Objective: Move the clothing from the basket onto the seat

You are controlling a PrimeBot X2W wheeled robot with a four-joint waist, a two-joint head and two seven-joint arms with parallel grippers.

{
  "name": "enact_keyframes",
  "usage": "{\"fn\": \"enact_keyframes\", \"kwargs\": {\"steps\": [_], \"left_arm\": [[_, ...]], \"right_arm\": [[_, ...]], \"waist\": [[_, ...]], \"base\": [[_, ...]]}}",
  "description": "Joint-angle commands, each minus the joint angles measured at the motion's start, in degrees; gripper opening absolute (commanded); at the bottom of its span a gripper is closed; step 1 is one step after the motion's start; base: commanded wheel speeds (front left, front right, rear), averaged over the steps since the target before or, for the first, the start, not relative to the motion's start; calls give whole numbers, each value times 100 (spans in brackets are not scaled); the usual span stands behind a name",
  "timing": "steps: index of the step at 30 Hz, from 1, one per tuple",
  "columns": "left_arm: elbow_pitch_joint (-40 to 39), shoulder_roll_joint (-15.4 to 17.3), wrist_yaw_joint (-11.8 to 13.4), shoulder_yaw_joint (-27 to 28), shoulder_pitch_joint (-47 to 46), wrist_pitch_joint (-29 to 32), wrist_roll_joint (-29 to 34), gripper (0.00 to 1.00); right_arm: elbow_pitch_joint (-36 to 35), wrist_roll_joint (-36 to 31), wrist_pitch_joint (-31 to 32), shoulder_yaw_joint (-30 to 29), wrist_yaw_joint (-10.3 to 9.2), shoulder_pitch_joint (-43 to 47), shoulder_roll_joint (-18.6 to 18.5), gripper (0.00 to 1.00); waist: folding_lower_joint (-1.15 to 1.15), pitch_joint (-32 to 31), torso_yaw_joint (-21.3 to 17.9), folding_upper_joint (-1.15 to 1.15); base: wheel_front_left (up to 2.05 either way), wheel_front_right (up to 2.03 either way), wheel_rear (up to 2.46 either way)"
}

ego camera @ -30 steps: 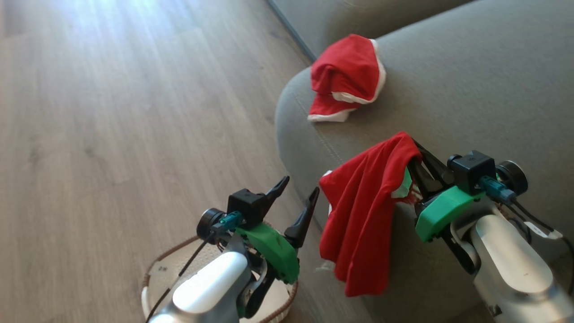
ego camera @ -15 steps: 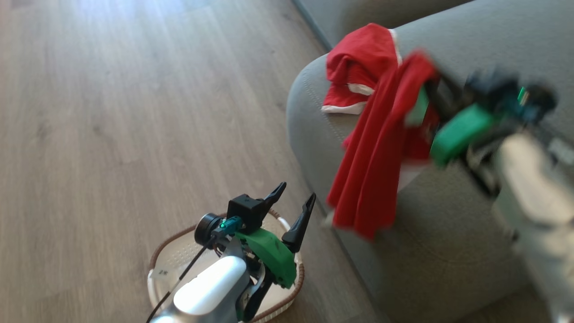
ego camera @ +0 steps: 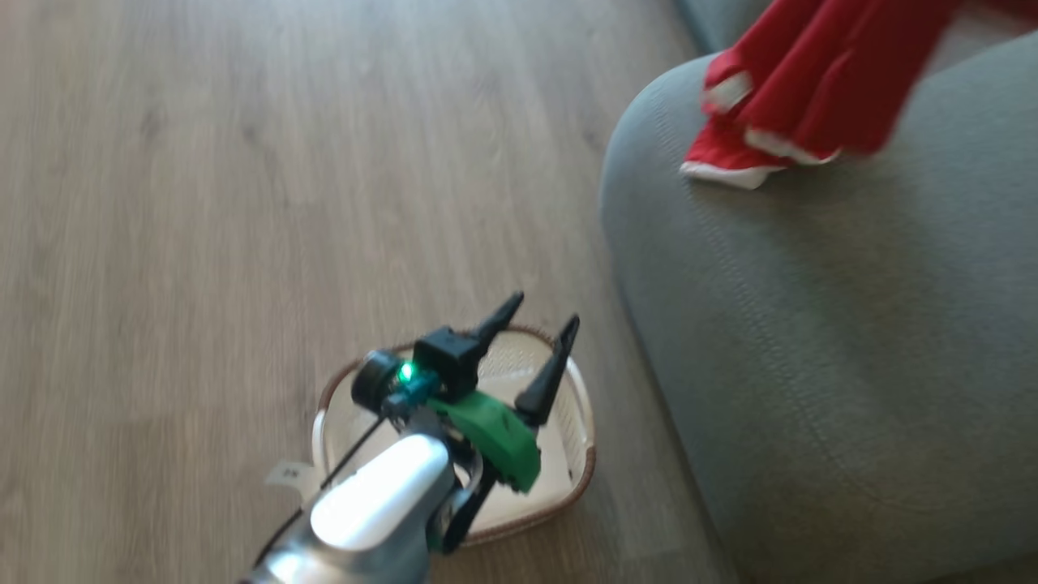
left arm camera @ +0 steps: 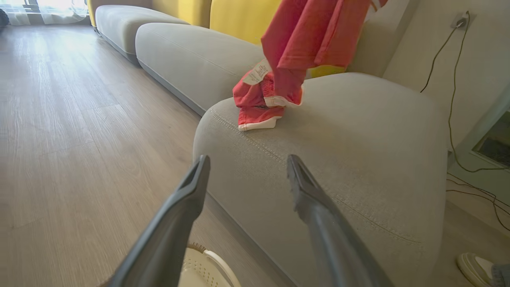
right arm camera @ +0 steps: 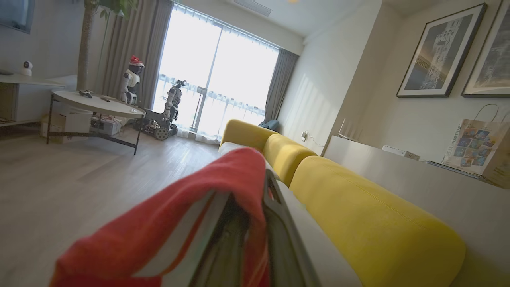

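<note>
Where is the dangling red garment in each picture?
Head view: dangling garment, top right, above the seat.
Left wrist view: top centre.
Right wrist view: bottom centre, right against the lens.
Shared landmark: crumpled garment on the seat's corner, head and left wrist views.

Motion is smearing the whole head view, so edges and stitching are dissolving. Its top edge is cutting off the hanging garment (ego camera: 835, 73), which is covering most of the lying garment (ego camera: 718, 154). The left gripper (ego camera: 546, 308) and its forearm are hiding much of the basket (ego camera: 577, 430), and the left wrist view's bottom edge is cropping it to a sliver. The seat (ego camera: 811, 341) is running off the right and bottom edges. Red cloth is wrapping the right gripper (right arm camera: 259, 179), clamped on the hanging garment, and hiding its fingertips. Print on the label (left arm camera: 257, 72) is coming out too small to read, and a corner is clipping a shoe (left arm camera: 472, 266).
</note>
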Motion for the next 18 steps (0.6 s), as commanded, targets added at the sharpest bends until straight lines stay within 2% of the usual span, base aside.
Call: {"fn": "enact_keyframes", "kwargs": {"steps": [1, 10, 18], "left_arm": [[-192, 102, 44, 164, -354, -35, 54, 100], [-711, 217, 131, 130, -712, 74, 220, 100], [-1108, 293, 204, 15, -879, 203, 367, 100]], "right_arm": [[-65, -27, -12, -70, -2, -339, -32, 0], [1023, -607, -128, -757, -2, -1349, -495, 0], [1986, -1006, -616, -1599, -2, -912, -516, 0]], "waist": [[0, 301, 258, 0], [0, 975, 747, 0], [0, 1414, 988, 0]], "base": [[0, 0, 0], [0, 0, 0], [0, 0, 0]]}}
